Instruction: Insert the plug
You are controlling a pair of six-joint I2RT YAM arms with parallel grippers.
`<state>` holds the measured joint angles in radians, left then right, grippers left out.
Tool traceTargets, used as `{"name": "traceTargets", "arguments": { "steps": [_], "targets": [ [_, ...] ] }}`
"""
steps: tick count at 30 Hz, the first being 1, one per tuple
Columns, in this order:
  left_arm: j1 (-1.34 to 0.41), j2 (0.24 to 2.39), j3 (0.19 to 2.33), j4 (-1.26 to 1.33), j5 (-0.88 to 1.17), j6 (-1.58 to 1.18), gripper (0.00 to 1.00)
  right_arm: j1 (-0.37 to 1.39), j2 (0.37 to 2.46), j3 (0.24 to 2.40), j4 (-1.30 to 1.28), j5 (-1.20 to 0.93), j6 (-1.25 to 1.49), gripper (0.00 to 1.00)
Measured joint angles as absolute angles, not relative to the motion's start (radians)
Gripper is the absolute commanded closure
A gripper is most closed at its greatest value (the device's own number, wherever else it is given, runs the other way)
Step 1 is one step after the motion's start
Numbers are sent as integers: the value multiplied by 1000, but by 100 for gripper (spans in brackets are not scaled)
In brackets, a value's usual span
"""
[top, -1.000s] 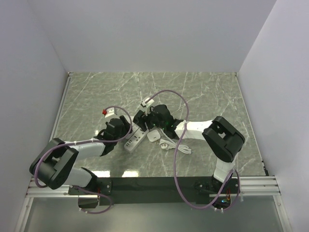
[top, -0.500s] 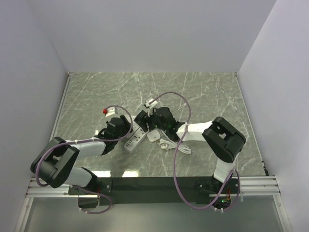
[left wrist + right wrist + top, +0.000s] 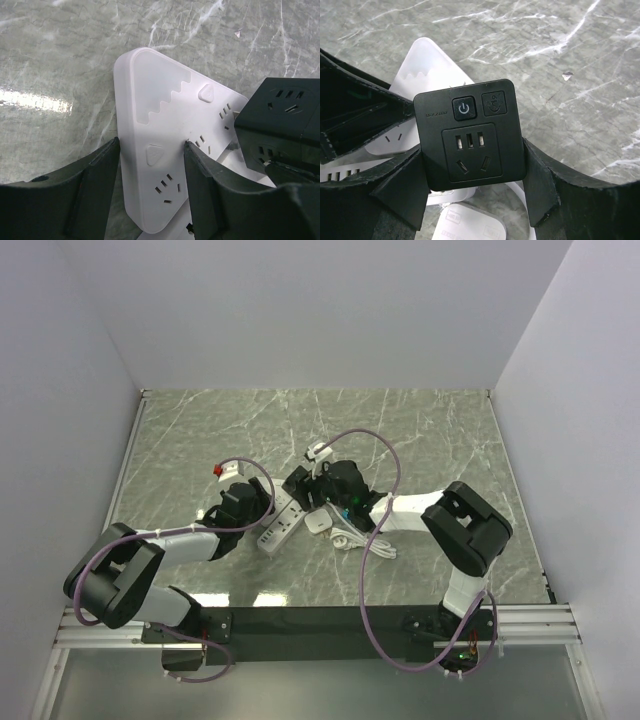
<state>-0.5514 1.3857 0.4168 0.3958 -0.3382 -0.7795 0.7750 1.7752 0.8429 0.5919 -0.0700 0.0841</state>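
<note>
The black plug (image 3: pixel 470 132), a square adapter with a power button and a socket face, sits between the fingers of my right gripper (image 3: pixel 472 150), which is shut on its two sides. It hangs just over the far end of the white power strip (image 3: pixel 165 125), also seen from above (image 3: pixel 278 525). In the left wrist view the plug (image 3: pixel 282 112) is at the right edge, over the strip's sockets. My left gripper (image 3: pixel 150 150) is part open at the strip's near end, which lies on the marble table.
A small white adapter (image 3: pixel 465 222) with a coiled white cable (image 3: pixel 352 539) lies just right of the strip, under my right wrist. Purple cables (image 3: pixel 375 540) loop over both arms. White walls (image 3: pixel 300 320) close in the table on three sides.
My right wrist has shifted slightly to the right with the black plug. The left arm and the power strip have stayed put.
</note>
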Motion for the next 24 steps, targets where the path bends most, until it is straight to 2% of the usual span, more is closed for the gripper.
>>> {"name": "traceTargets", "arguments": {
  "steps": [24],
  "targets": [
    [-551, 1385, 421, 386, -338, -779, 43, 774, 1785, 845, 625, -117, 88, 100]
  ]
}}
